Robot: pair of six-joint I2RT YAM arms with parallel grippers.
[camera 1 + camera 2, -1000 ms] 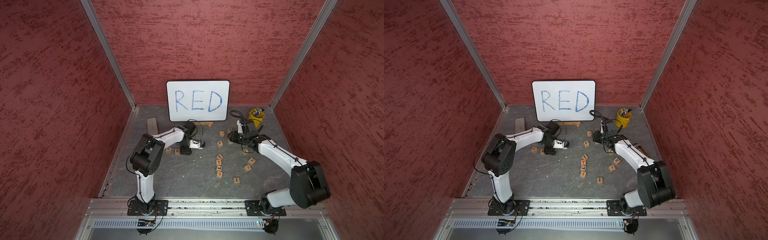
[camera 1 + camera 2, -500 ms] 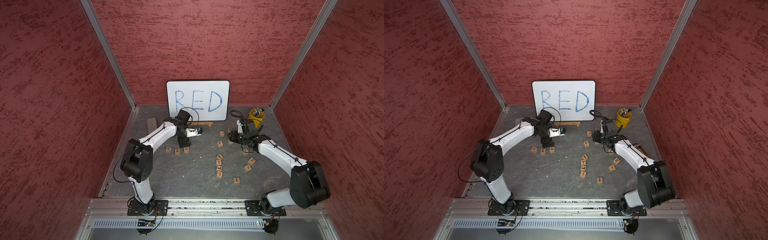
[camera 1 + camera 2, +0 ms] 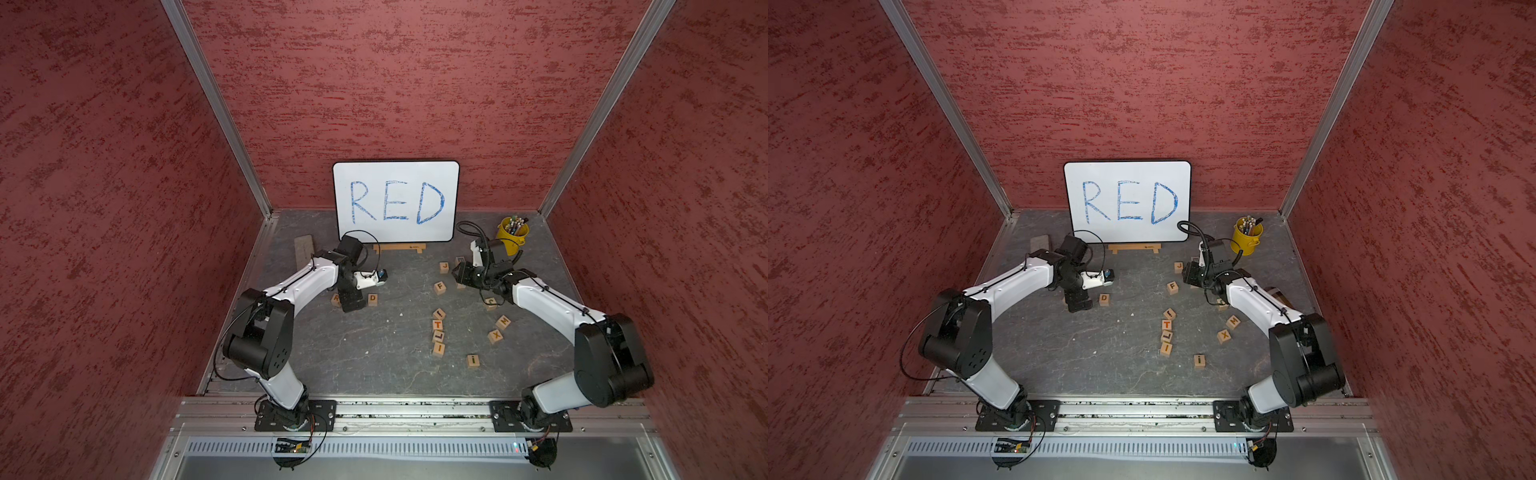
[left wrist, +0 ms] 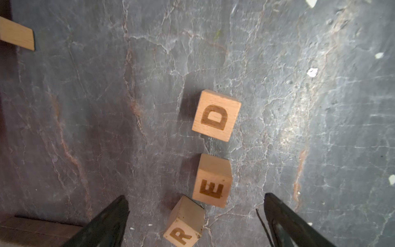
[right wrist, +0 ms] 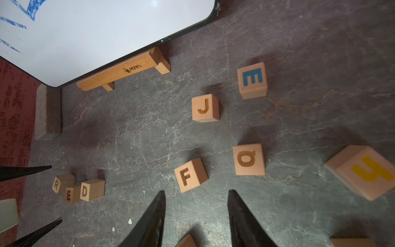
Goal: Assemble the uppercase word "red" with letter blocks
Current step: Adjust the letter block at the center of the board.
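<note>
Mostly smooth pale-wood letter blocks (image 4: 211, 181), veined grey tabletop (image 4: 85, 107).

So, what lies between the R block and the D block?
The E block lies between them, close to the R block and apart from the D block; the left wrist view shows it.

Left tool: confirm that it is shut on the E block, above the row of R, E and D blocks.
Not shut: the left wrist view shows the left tool open and empty, above the row of R block, E block and D block.
</note>
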